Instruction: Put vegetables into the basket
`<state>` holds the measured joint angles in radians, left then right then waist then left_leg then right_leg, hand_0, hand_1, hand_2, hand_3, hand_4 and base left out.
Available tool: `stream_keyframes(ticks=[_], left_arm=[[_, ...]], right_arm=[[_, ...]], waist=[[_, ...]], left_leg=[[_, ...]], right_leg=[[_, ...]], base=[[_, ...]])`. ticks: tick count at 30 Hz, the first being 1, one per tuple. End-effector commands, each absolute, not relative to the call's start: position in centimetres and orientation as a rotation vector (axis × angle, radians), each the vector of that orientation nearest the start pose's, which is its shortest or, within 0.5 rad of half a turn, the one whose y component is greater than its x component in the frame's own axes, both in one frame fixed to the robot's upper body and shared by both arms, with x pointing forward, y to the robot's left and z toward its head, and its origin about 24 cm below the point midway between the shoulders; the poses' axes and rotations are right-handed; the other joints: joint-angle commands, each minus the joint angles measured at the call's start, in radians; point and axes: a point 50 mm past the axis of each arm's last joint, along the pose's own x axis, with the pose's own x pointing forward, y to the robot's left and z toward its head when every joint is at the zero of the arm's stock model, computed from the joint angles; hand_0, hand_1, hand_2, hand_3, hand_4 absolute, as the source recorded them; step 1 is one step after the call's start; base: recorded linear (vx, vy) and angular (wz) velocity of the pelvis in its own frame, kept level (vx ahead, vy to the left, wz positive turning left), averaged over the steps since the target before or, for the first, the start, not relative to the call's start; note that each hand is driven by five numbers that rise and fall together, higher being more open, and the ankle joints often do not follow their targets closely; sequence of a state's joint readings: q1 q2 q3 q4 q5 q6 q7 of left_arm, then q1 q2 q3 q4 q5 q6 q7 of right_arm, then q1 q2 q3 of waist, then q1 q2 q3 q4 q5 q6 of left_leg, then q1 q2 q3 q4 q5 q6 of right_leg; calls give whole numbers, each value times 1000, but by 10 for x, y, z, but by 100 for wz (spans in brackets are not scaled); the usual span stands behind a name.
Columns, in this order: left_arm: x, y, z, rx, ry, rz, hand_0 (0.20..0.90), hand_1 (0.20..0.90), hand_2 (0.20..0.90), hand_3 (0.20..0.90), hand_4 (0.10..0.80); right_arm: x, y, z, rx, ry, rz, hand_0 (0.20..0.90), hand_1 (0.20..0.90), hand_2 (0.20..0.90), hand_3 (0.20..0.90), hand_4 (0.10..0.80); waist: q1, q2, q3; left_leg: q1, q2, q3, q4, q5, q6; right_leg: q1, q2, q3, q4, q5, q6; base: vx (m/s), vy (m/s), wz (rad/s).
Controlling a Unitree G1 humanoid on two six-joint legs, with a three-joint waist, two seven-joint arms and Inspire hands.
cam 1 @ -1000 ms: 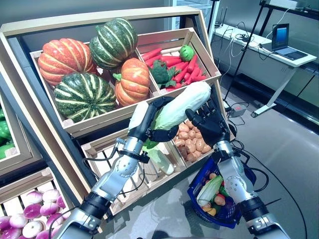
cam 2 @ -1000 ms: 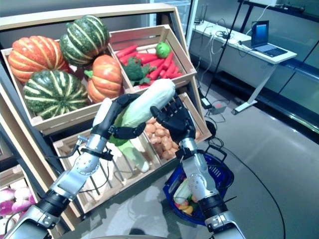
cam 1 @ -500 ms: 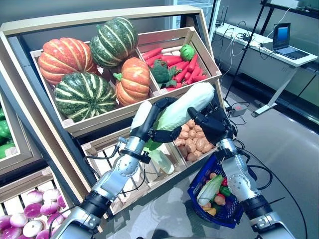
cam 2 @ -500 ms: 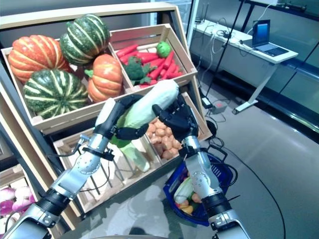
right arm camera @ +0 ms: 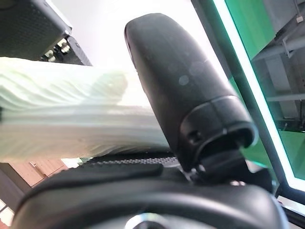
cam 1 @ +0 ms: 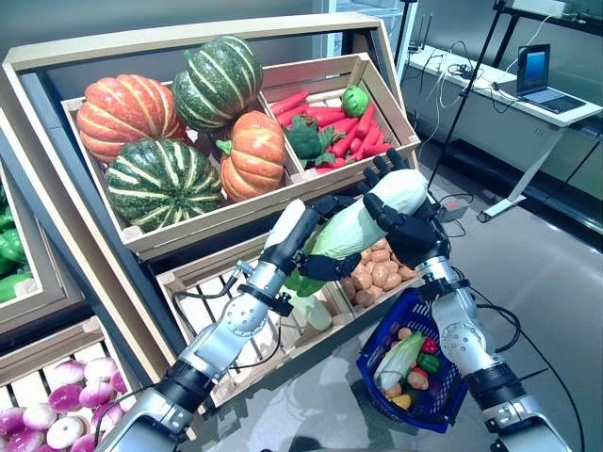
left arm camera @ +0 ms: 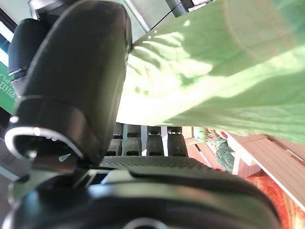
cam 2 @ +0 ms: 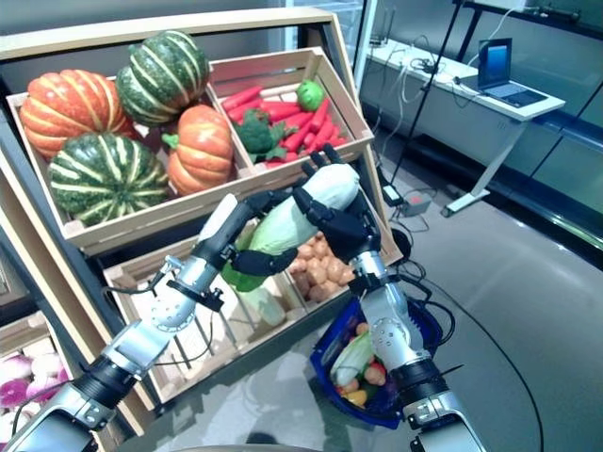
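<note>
A long pale green cabbage [cam 1: 363,224] is held in the air in front of the stand's lower crates, above and left of the blue basket [cam 1: 450,400] on the floor. My left hand [cam 1: 303,231] is curled round its green leafy end. My right hand [cam 1: 412,237] is open against its white end, with fingers over the top. The left wrist view shows the leaves [left arm camera: 214,71] against my thumb [left arm camera: 71,95]. The right wrist view shows the white end [right arm camera: 62,114] beside my thumb [right arm camera: 190,95]. The basket holds a pale green leafy vegetable [cam 1: 398,358] and small red, green and orange ones.
The wooden vegetable stand [cam 1: 188,231] rises in slanted tiers right behind both hands. A crate of small brown potatoes [cam 1: 377,273] lies just under the cabbage. A desk with a laptop [cam 1: 532,80] stands at the far right, across grey floor.
My right hand has gone from spread beside the cabbage to resting open against its white end. The cabbage has shifted to the right with both hands on it.
</note>
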<state>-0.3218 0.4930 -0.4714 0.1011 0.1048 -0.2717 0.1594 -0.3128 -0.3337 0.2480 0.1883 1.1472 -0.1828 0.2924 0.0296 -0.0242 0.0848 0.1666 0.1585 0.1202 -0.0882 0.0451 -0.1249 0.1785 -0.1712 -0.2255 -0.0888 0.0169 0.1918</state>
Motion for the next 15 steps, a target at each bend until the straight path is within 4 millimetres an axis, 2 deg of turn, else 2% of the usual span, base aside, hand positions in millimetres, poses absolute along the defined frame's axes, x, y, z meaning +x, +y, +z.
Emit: stream_keyframes(ticks=[1, 4, 5, 6, 15], left_arm=[[287, 73, 129, 599, -661, -602, 300, 300, 300, 300, 400], [288, 73, 132, 598, -675, -595, 300, 300, 300, 300, 400], [287, 73, 133, 601, -682, -594, 300, 300, 300, 300, 400], [287, 73, 134, 610, -694, -592, 300, 300, 300, 300, 400], [288, 75, 138, 613, -708, -577, 300, 300, 300, 300, 400]], right_arm=[[308, -93, 201, 747, -586, 920, 900, 900, 900, 900, 800], [309, -91, 195, 720, -542, 938, 900, 900, 900, 900, 800], [310, -90, 193, 716, -531, 947, 799, 799, 799, 799, 733], [309, -90, 191, 707, -521, 953, 300, 300, 300, 300, 400], [312, -92, 190, 725, -509, 939, 300, 300, 300, 300, 400]], waist=[[3, -21, -65], [4, -23, -65], [4, -23, -64], [4, -24, -63], [3, -23, -63]], left_leg=[[-28, -39, -34, 1, -63, 50], [-27, -38, -36, 1, -62, 50], [-27, -37, -36, 1, -62, 49], [-28, -37, -38, 1, -61, 49], [-29, -36, -39, 1, -60, 48]], right_leg=[[1, 2, 7, 11, -6, -51], [1, 2, 6, 11, -5, -51], [1, 2, 5, 11, -5, -50], [1, 3, 5, 12, -5, -51], [1, 4, 5, 11, -4, -50]], base=[[0, 0, 0], [0, 0, 0], [0, 0, 0], [0, 0, 0], [0, 0, 0]])
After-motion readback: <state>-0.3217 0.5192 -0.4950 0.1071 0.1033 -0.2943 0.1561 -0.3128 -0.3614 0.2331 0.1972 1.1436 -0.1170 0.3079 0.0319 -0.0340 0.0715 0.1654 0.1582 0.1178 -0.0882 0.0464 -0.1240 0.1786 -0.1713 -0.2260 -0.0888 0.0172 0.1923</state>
